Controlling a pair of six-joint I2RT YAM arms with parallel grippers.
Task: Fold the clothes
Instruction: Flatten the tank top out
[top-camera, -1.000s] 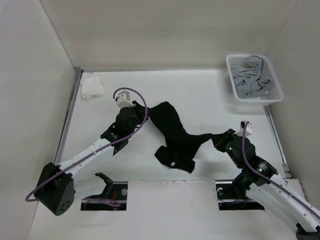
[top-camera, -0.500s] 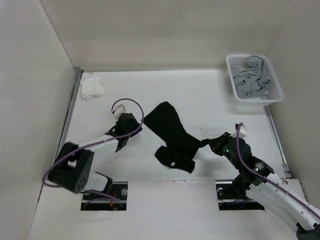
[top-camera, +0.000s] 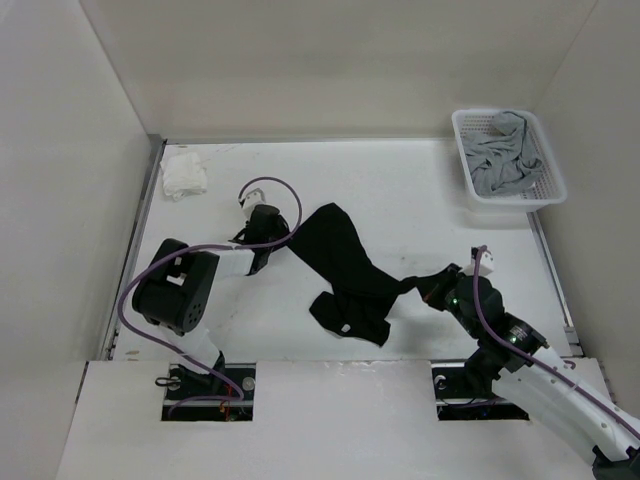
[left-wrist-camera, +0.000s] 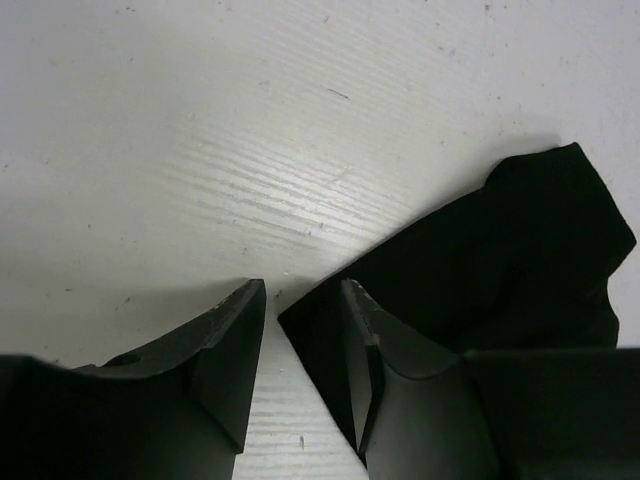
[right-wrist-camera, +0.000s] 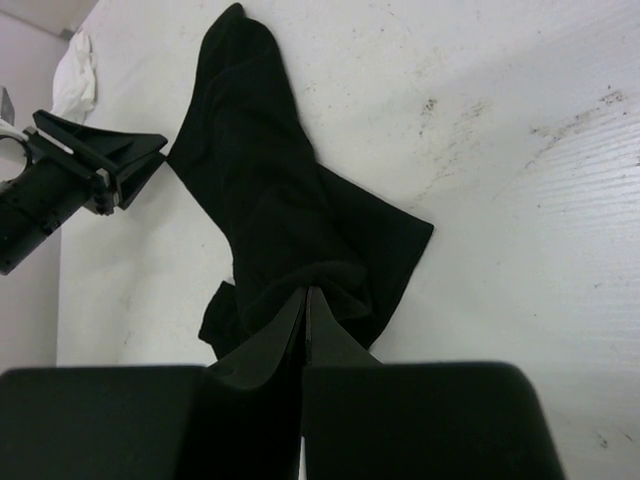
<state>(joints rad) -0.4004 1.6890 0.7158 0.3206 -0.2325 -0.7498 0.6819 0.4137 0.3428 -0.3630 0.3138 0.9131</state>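
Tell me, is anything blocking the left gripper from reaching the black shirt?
Nothing visible does. The left gripper hovers with jaws apart right at the shirt's edge, with only table around it. The right gripper is shut on the shirt's other end.

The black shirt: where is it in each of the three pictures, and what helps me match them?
Top external: shirt bunched mid-table, between the arms.
Left wrist: shirt on the right, its corner at the left gripper.
Right wrist: shirt in the centre, rising from the right gripper.
Landmark: left gripper, beside the shirt's far end in all three.
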